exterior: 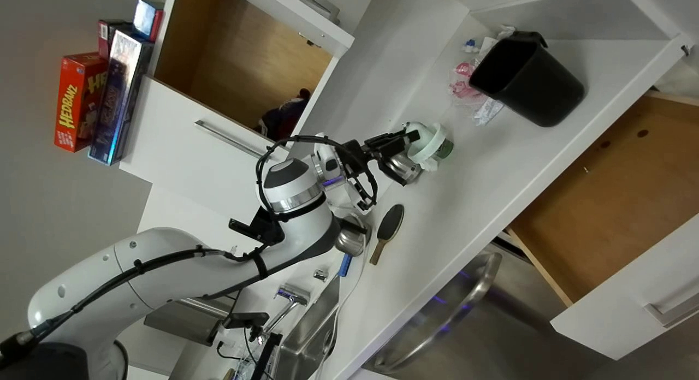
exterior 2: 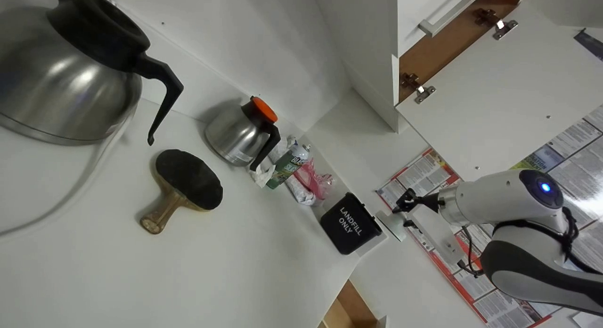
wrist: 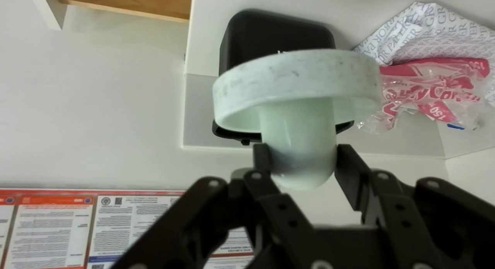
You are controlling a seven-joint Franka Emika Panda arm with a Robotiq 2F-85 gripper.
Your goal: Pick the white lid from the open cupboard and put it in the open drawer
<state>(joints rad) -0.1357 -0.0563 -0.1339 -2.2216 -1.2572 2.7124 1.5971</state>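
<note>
The white lid (wrist: 294, 77) is a pale, slightly greenish round disc with a raised rim and a rounded knob. My gripper (wrist: 303, 160) is shut on the knob, one finger on each side, and holds the lid in the air. The lid also shows in both exterior views (exterior: 434, 144) (exterior 2: 393, 224), with the gripper (exterior: 412, 131) (exterior 2: 404, 216) beside it. The cupboard (exterior: 256, 58) is open, with a wood interior; its door (exterior 2: 499, 116) stands open. The drawer (exterior: 617, 205) is pulled out below the counter; only part shows in the wrist view (wrist: 154, 0).
A black bin (exterior 2: 351, 224) stands on the counter. Near it are a pink plastic bag (exterior 2: 313, 179), a green spray can (exterior 2: 288, 165) and a steel pot (exterior 2: 235, 137). A dark paddle-shaped thing (exterior: 390, 224) lies farther along. A dark bundle (exterior: 284, 115) is inside the cupboard.
</note>
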